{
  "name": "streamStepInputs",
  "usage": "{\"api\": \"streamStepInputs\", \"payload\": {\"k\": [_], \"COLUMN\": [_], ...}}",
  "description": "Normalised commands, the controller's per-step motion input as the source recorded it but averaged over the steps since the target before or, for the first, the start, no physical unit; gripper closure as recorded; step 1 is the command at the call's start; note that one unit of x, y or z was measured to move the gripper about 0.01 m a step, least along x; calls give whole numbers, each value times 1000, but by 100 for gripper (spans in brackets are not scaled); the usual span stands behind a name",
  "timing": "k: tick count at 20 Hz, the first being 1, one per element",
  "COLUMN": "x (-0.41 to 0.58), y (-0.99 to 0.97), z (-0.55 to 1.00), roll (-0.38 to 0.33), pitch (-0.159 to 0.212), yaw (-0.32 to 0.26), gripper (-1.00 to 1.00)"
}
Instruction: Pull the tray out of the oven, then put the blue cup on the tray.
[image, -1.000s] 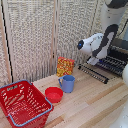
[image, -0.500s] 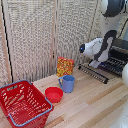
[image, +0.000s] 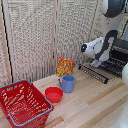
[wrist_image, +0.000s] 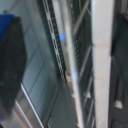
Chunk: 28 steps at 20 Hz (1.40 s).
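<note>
We see the oven (image: 121, 52) at the exterior view's far right, its tray (image: 114, 65) lying over the lowered door beneath our gripper (image: 96, 63), which is mostly open. The red basket (image: 22, 103) sits near left; the blue cup (image: 67, 83) stands beside the red bowl (image: 53, 94).

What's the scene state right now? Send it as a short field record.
arm: reaching toward the oven at the exterior view's right
gripper: visible at the oven front in the exterior view; mostly open
tray: wire rack visible at the oven front, above the lowered door
blue cup: upright on the wooden table, not on the tray
red bowl: beside the cup
red basket: at the exterior view's left
orange packet: behind the cup
</note>
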Motion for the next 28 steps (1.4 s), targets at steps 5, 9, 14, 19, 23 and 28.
{"api": "streamStepInputs", "payload": {"k": [5, 9, 14, 19, 23, 28], "x": [-58, -209, -170, 31, 141, 228], "y": [0, -36, 95, 627, 596, 469], "z": [0, 104, 543, 476, 385, 379], "roll": [-79, -91, -73, 18, 146, 159], "pitch": [-11, -58, -109, -163, -103, -97], "yaw": [0, -61, -89, -7, 0, 6], "gripper": [100, 100, 100, 100, 100, 100]}}
